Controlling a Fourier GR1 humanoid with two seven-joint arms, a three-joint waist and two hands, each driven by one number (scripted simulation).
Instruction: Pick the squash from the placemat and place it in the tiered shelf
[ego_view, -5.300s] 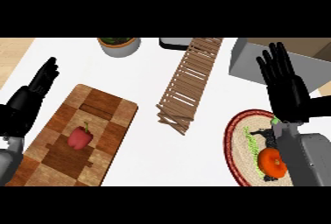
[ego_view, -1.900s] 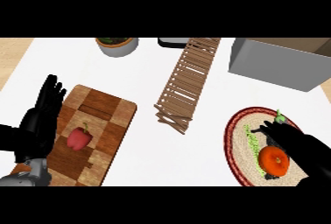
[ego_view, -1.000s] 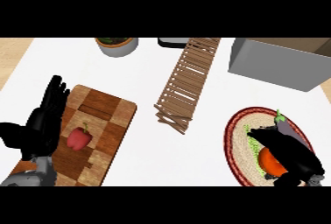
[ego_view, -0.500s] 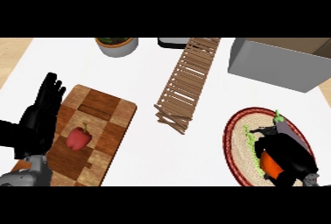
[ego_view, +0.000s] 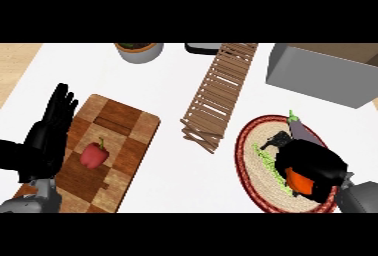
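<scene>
Head view: right hand (ego_view: 308, 164) lies low at the right, over the round placemat (ego_view: 251, 165), fingers curled down around the orange squash (ego_view: 298, 181). Only a patch of the squash shows, on the near side of the hand. It is still on the placemat, and whether it has been lifted cannot be told. A green printed pattern shows to the left of the hand along the mat's woven centre, and a dark purple eggplant (ego_view: 301, 131) with a green stem lies just beyond the fingertips, near the mat's far rim.

Left hand (ego_view: 46, 135) sits at the left edge, fingers straight and slightly apart, holding nothing. It lies at the near-left edge of the cutting board (ego_view: 111, 152). A red pepper (ego_view: 94, 155) rests on the board just to the right of this hand, not touching it.

Between the two hands and farther out, a slatted wooden strip (ego_view: 218, 95) runs away across the white counter (ego_view: 170, 80). Beyond the right hand stands a grey box (ego_view: 317, 72), apart from the placemat. Far beyond the left hand, at the counter's back edge, is a grey pot (ego_view: 139, 51).
</scene>
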